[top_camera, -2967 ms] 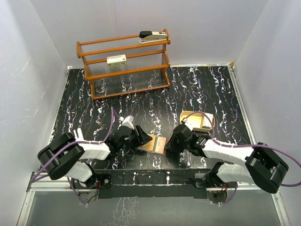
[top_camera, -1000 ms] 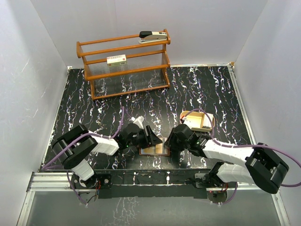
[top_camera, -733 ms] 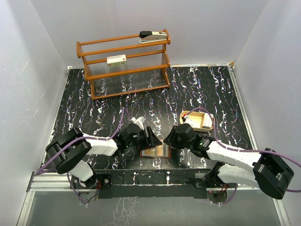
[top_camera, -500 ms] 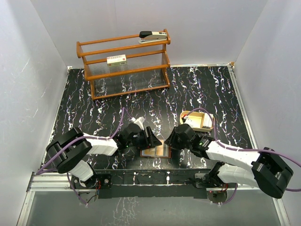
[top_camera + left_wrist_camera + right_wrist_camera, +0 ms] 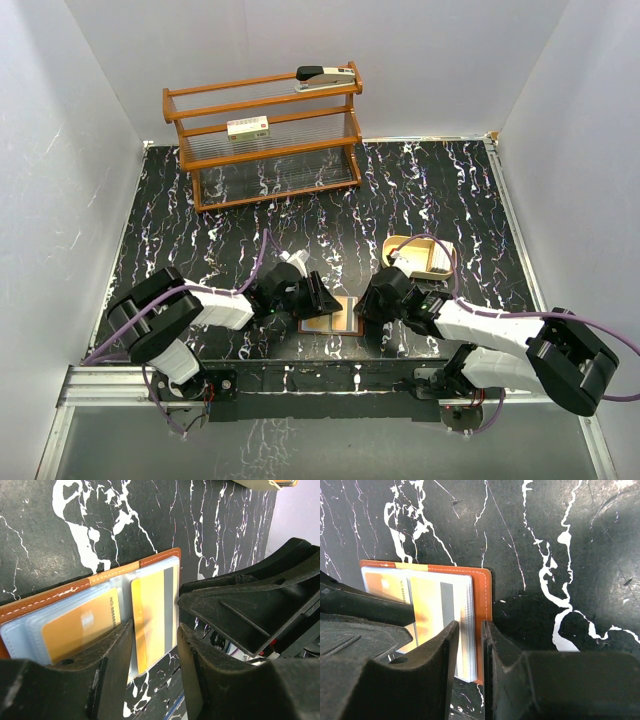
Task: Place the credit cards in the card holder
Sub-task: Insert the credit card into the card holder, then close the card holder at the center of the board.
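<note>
The card holder (image 5: 333, 314) is laid open on the table (image 5: 420, 190), close to its near edge, between both grippers. Credit cards (image 5: 150, 625) are seen in its clear sleeves. The left gripper (image 5: 154, 630) is set astride one gold card, jaws partly apart. The right gripper (image 5: 471, 630) is set narrow over the holder's right edge. A grip cannot be told at either. The cards are judged light, stiff and slick, best taken by their long edges. Little room is offered near; more is offered far.

Left hand (image 5: 325, 298) close to right hand (image 5: 365, 305)
</note>
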Motion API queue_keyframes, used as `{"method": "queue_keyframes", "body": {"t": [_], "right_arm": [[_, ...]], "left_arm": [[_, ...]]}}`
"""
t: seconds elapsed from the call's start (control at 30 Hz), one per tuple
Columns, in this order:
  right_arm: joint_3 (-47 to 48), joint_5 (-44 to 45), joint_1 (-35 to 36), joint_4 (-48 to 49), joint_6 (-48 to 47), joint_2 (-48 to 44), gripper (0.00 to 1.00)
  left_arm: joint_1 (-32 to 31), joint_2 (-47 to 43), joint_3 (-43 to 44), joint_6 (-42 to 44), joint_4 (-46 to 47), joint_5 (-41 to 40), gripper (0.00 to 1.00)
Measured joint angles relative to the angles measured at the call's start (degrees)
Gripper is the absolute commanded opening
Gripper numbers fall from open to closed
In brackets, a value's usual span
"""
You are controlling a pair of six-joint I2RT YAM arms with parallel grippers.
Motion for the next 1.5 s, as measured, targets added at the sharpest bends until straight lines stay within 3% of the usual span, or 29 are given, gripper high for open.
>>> {"method": "queue_keyframes", "body": {"t": [0.23, 0.5, 0.63, 0.87, 1.17, 1.33, 1.5], "right_arm": [[0.0, 0.0, 0.0, 0.2, 0.0, 0.2, 0.20], [0.0, 0.0, -0.1, 1.4, 0.0, 1.0, 0.19], [0.0, 0.2, -0.1, 1.8, 0.0, 1.2, 0.21], [0.5, 0.6, -0.1, 0.4, -0.3, 0.3, 0.35], [0.5, 0.5, -0.1, -3.8, -0.5, -6.2, 0.55], [0.5, 0.1, -0.1, -3.8, -0.6, -6.3, 0.60], [0.4, -0.6, -0.1, -3.2, -0.5, -4.1, 0.65]], "left_arm": [[0.0, 1.2, 0.0, -0.2, 0.4, 0.2, 0.05], [0.1, 3.3, 0.0, -0.4, 2.0, 0.9, 0.00], [0.2, 3.7, 0.1, -0.4, 2.6, 1.4, 0.14], [0.0, -0.3, 1.0, 1.1, -2.3, 0.6, 0.39], [1.3, -14.6, 6.3, 5.7, -26.7, -8.1, 0.57], [1.9, -17.3, 8.3, 7.8, -39.5, -14.1, 0.62], [2.1, -17.2, 8.3, 8.6, -45.8, -15.7, 0.63]]}}
